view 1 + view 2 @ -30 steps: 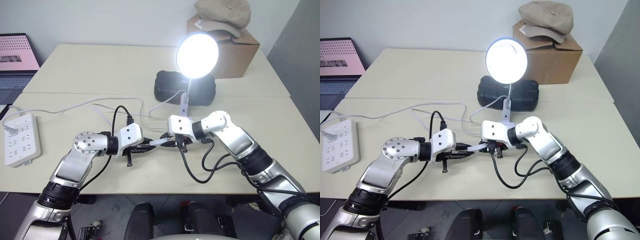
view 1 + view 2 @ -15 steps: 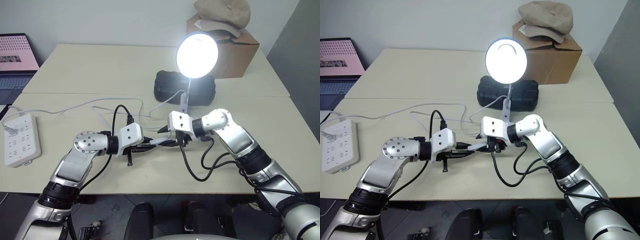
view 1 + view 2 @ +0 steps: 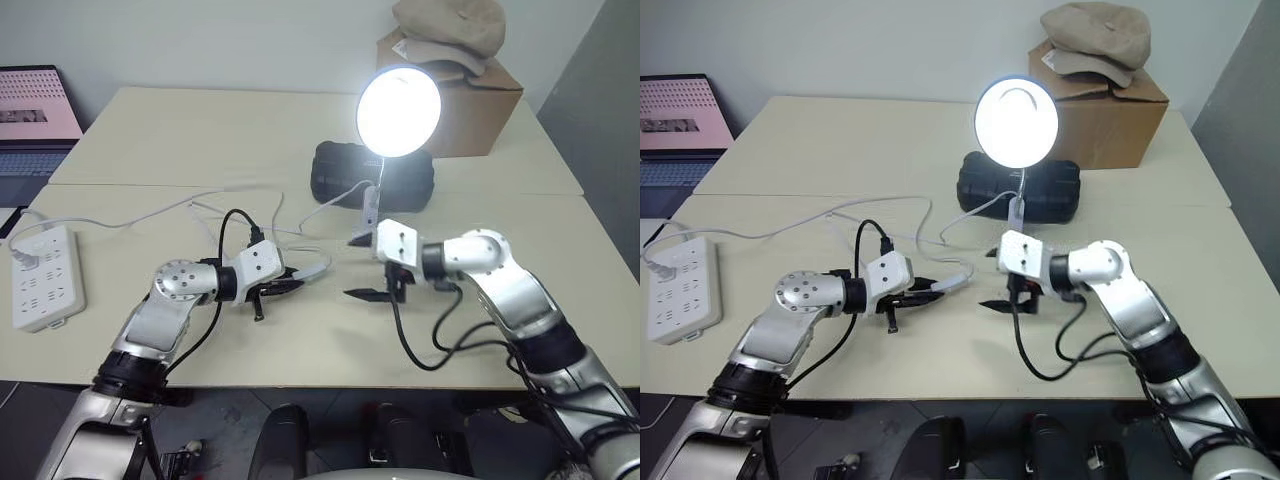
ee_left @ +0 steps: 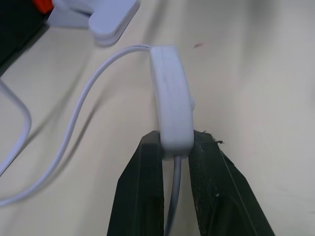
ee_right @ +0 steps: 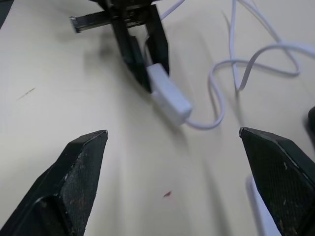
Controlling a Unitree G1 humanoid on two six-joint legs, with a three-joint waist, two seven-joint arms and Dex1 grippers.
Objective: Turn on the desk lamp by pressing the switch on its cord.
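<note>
Now that right claw [image 3: 366, 293] has spread and backed off switch [image 4: 171, 102], still pinched by left claw [image 3: 290, 287]: lamp [image 3: 398, 110] lit, seemingly done.

The left gripper [image 4: 174, 150] reaches toward the right with its fingers [image 4: 145, 172] clamped on the switch [image 4: 171, 98]. Facing it, well apart, the right gripper [image 5: 172, 142] points toward the left, fingers [image 5: 78, 167] spread wide and empty.
</note>
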